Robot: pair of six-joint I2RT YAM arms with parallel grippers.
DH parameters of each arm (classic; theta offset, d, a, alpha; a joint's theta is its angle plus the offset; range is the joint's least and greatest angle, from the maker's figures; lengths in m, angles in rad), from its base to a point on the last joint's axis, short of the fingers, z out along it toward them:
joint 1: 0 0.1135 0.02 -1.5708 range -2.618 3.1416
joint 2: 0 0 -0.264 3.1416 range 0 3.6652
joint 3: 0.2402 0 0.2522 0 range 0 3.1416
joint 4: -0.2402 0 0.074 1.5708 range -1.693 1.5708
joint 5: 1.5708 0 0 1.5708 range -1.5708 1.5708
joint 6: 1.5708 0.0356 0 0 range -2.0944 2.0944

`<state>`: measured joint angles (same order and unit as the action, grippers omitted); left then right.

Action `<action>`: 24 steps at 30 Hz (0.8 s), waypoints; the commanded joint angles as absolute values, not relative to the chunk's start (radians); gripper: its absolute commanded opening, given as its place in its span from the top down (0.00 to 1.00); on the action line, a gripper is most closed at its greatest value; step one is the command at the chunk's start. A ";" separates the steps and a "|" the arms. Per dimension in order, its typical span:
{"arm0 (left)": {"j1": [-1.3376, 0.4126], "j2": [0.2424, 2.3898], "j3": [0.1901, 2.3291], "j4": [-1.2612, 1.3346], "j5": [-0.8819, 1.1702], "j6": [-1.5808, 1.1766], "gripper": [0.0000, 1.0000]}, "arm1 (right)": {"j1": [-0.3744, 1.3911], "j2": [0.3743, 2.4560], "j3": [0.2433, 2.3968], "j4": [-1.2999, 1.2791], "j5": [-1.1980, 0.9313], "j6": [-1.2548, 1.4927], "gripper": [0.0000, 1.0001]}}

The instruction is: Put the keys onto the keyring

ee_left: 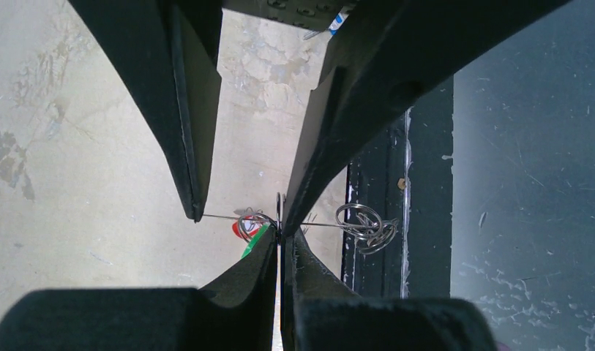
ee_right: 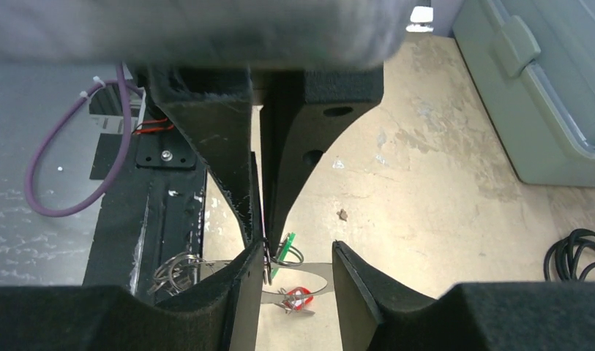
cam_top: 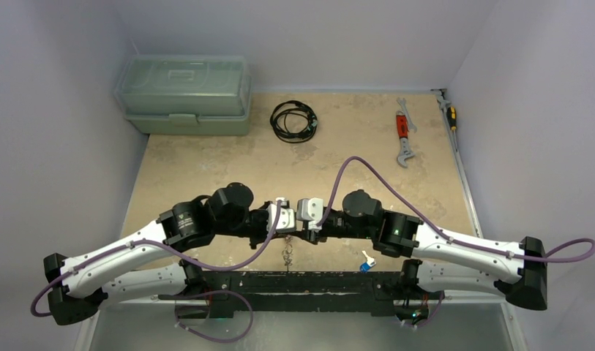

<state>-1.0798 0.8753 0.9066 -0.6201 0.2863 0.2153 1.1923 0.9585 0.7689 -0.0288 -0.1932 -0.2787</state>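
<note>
At the near middle of the bench (cam_top: 206, 168), the left claw (ee_left: 279, 235) is clamped shut on the keyring (ee_left: 225, 217) wire, with red and green keys (ee_left: 252, 232) hanging between the right claw's (ee_right: 298, 250) parted jaws.

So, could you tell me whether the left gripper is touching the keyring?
Touching. In the left wrist view the left gripper is shut on the keyring, with the thin wire pinched where the tips meet.

In the top view, 1 toolbox (cam_top: 183, 95) at upper left, 1 cable coil (cam_top: 294, 121), 2 wrenches (cam_top: 403, 134) and 1 screwdriver (cam_top: 450, 117) are counted. 1 blue-tagged key (cam_top: 366, 262), 1 green-headed key (ee_left: 256, 241) and 1 red-headed key (ee_right: 298, 297) are made out.
</note>
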 commanded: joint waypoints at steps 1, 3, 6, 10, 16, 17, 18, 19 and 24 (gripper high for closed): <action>-1.071 0.843 0.950 -0.578 0.340 0.193 1.00 | 1.185 0.977 0.778 0.018 -0.188 -0.302 0.59; -1.071 0.838 0.950 -0.578 0.341 0.194 1.00 | 1.184 0.987 0.782 0.013 -0.194 -0.304 0.64; -1.069 0.839 0.948 -0.578 0.341 0.195 1.00 | 1.183 0.991 0.787 0.006 -0.200 -0.303 0.75; -1.067 0.839 0.950 -0.580 0.336 0.196 1.00 | 1.183 0.998 0.792 0.003 -0.222 -0.299 0.84; -1.063 0.833 0.951 -0.579 0.336 0.198 1.00 | 1.184 1.017 0.797 0.003 -0.227 -0.296 0.91; -1.063 0.833 0.952 -0.580 0.337 0.197 1.00 | 1.183 1.019 0.795 0.003 -0.228 -0.296 0.96; -1.063 0.833 0.951 -0.580 0.337 0.198 1.00 | 1.184 1.020 0.795 0.003 -0.229 -0.296 1.00; -1.062 0.833 0.952 -0.578 0.338 0.197 1.00 | 1.183 1.022 0.795 0.003 -0.231 -0.296 1.00; -1.056 0.822 0.954 -0.573 0.343 0.192 1.00 | 1.183 1.031 0.777 0.035 -0.231 -0.295 1.00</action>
<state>-1.0599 0.8505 0.9066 -0.6415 0.2966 0.2176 1.1893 1.0115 0.7689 -0.0109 -0.2371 -0.2882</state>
